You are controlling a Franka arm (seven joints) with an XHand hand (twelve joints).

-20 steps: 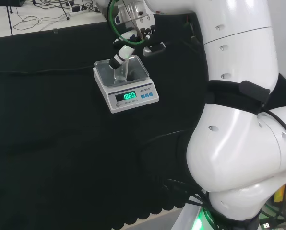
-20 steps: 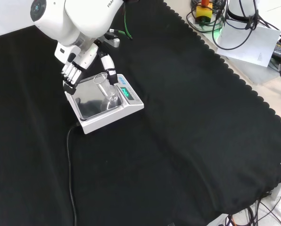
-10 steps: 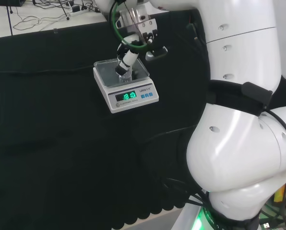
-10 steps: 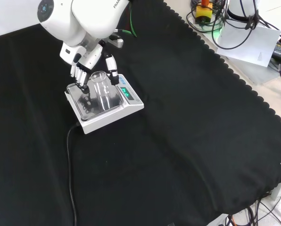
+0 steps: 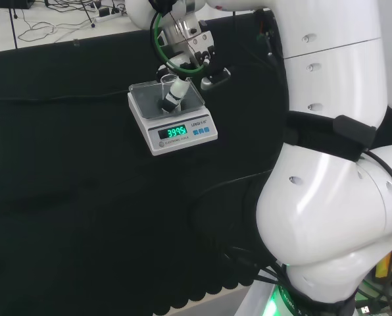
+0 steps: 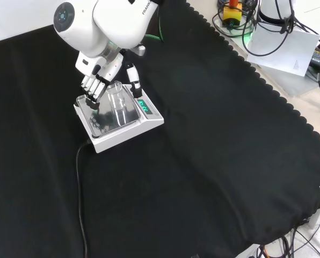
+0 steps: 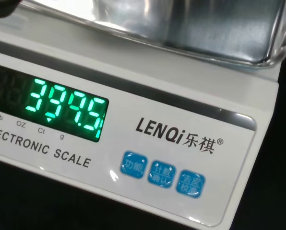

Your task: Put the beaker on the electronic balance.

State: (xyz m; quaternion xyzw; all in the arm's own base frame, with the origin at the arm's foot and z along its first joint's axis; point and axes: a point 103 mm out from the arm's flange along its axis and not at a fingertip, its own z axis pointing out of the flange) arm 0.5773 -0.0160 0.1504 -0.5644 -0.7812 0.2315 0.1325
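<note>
Standing upright on the steel pan of the one electronic balance (image 6: 118,117) is a single clear beaker (image 6: 116,97), and that's the whole count of ware on the cloth: one beaker, one balance. In the front view the hand (image 6: 98,80) hangs right over the pan, its dark-tipped fingers (image 6: 91,97) reaching down on the left of the beaker and its thumb (image 6: 133,80) on the right, relaxed and spread, with a gap to the glass on the thumb's side; on the fingers' side I can't tell whether they touch it. From the head view the beaker (image 5: 168,85) sits on the pan with the hand (image 5: 171,94) just in front of it, a green cable looping above.

One black cord runs from the balance (image 5: 172,116) down across the black cloth (image 6: 203,161), which covers the bench and ends in a scalloped edge. Beyond it, cables, a sheet of paper and some gear lie on a pale floor.

Up close in the wrist view, the balance (image 7: 133,143) has a lit green display, a row of three blue buttons (image 7: 163,173) and printed lettering beside it.
</note>
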